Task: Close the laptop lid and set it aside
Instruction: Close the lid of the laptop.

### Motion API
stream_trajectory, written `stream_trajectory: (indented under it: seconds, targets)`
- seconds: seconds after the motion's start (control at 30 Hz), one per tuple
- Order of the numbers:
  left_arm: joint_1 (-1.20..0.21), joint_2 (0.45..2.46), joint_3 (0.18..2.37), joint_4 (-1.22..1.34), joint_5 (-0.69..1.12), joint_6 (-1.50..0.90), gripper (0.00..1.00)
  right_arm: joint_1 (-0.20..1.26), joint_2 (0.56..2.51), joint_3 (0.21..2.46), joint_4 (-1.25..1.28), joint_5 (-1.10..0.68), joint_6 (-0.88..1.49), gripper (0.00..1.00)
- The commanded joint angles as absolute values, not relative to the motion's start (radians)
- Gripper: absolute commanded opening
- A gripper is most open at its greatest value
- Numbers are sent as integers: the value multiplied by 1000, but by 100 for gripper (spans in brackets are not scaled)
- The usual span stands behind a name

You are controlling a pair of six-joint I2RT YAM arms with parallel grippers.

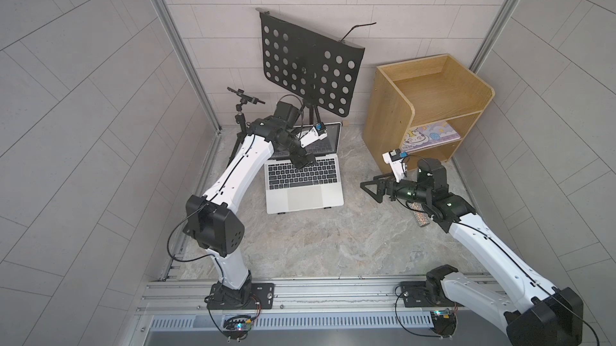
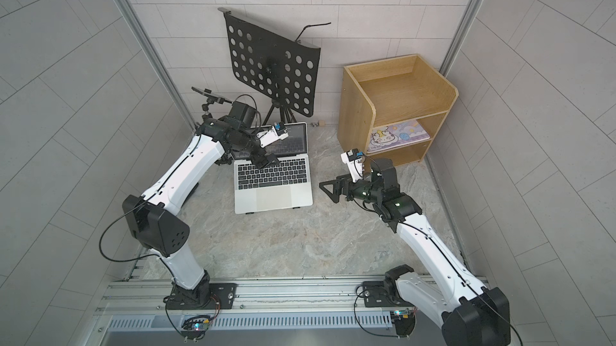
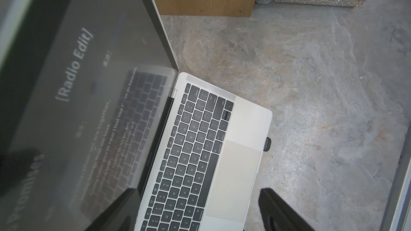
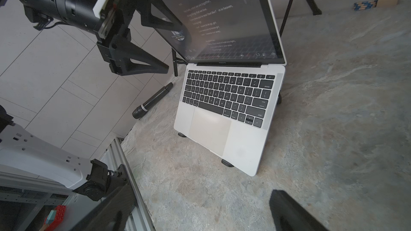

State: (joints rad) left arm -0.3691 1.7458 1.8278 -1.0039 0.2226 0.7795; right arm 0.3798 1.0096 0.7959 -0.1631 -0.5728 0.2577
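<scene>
**Laptop Open on the Counter**

A thin silver laptop with black keys sits open in the middle of the grey stone counter. Its lid, the half with the dark screen, stands up at the back. The left arm's black claw hangs over the top rows of keys, in front of the screen. The right arm's black claw is off to the right of the laptop, not touching it, fingers spread, nothing in them. Behind the laptop stands a black metal music stand full of round holes. Beside it is a light brown wooden shelf, with a pastel picture book lying in its middle slot.
</scene>
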Motion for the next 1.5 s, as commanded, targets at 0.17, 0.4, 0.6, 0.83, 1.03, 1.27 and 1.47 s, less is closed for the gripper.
stream_trajectory:
  seconds: [0.17,0.4,0.6,0.83,1.03,1.27,1.47]
  targets:
    - [-373,1610,1815,-924,298,758,89,385,991,766,-157,-580,250,100]
    - [-371,1647,1879,-843,164,864,93,385,992,758,-153,-578,250,100]
    - [-373,1726,1870,-793,108,954,98,385,981,752,-161,-577,245,100]
    - [-381,1728,1839,-804,142,946,96,384,975,747,-164,-567,241,100]
    - [-387,1680,1763,-843,185,936,92,385,975,741,-162,-558,242,100]
    - [-402,1605,1618,-858,209,921,91,384,974,735,-158,-555,245,100]
    - [-414,1565,1514,-858,229,898,91,384,974,732,-155,-555,253,100]
